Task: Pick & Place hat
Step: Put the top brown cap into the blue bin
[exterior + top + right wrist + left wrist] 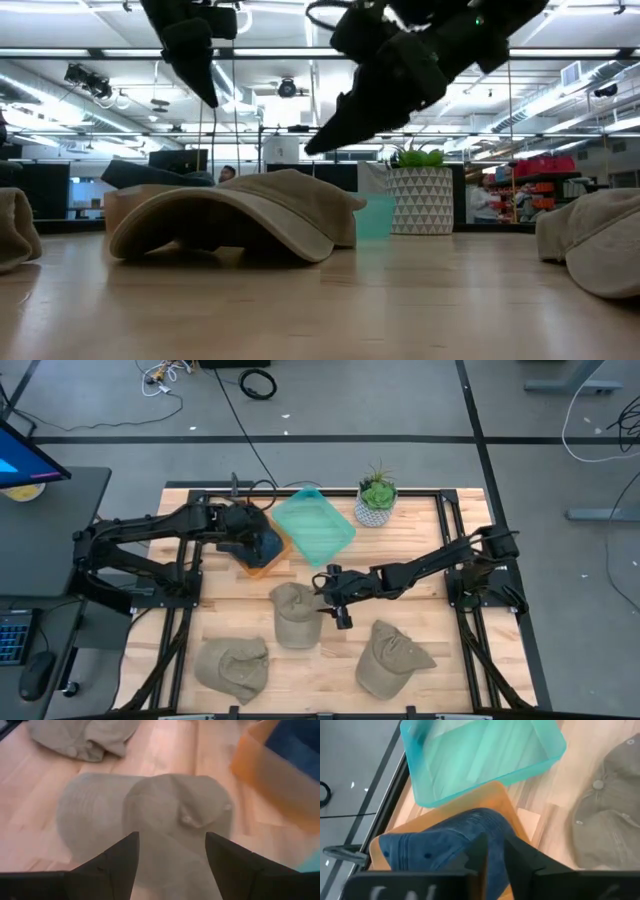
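A khaki hat [295, 615] [240, 210] [170, 805] lies in the middle of the table, brim and crown resting on the wood. My right gripper [328, 603] [315, 148] [171, 857] hovers open just above it, one finger on either side of the crown, touching nothing. A blue hat [266, 546] [445, 840] lies in the orange bin [262, 568] [490, 795] at the far left. My left gripper [252, 540] [208, 95] [495, 855] hangs shut above that bin, clear of the blue hat in the low view.
Two more khaki hats lie near the table's near edge, one left [232, 665] and one right [392, 658]. A teal bin [312, 525] [480, 760] sits beside the orange one, and a potted plant [377, 500] [420, 195] stands at the far edge.
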